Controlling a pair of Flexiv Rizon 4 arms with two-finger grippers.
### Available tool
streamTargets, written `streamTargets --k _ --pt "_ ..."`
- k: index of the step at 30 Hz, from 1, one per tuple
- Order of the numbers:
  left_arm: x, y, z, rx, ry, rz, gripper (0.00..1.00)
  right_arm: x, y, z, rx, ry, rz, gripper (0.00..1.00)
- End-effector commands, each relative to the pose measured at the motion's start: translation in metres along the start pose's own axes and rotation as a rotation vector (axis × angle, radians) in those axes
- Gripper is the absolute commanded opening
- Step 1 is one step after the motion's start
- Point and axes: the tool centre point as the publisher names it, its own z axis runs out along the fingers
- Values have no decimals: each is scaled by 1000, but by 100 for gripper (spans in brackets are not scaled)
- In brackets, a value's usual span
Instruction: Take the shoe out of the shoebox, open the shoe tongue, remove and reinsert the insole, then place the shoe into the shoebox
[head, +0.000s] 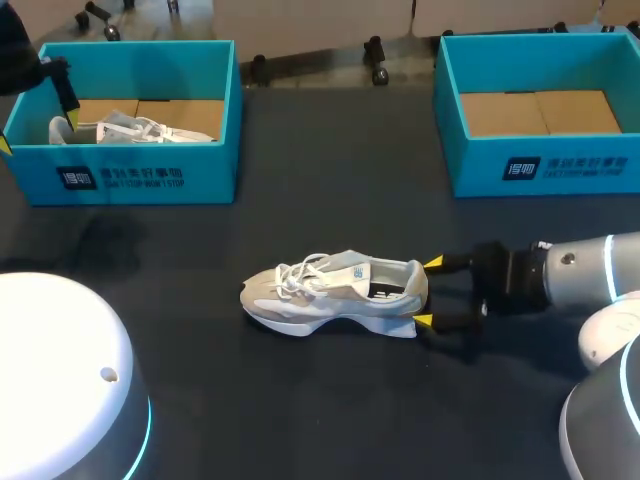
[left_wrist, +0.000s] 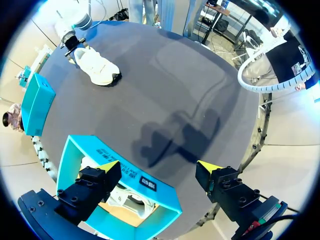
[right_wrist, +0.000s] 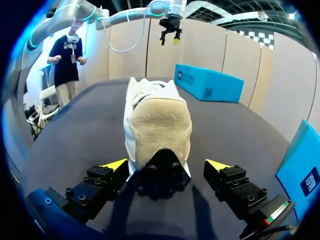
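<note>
Well, the white sneaker sits on the counter, the right gripper with fingers wide astride its heel. I'd pinch that heel squarely so the left gripper, also wide, can open the tongue.

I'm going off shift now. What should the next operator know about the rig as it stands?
left gripper: open, above the left shoebox, which holds a second shoe.
right gripper: open, fingers either side of the white shoe's heel, not gripping.
The white shoe stands on its sole mid-table; the right shoebox is far right.
Done: shoe out. Apparently left: tongue, insole, reboxing.
</note>
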Motion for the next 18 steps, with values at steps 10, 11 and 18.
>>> streamTargets --k 10,11,18 --pt "0 0 0 -1 2 0 100 0 3 23 -15 6 -1 100" --pt "0 0 0 -1 2 0 100 0 3 25 -17 7 -1 100" --pt "0 0 0 -1 2 0 100 0 -2 33 -23 20 -3 100"
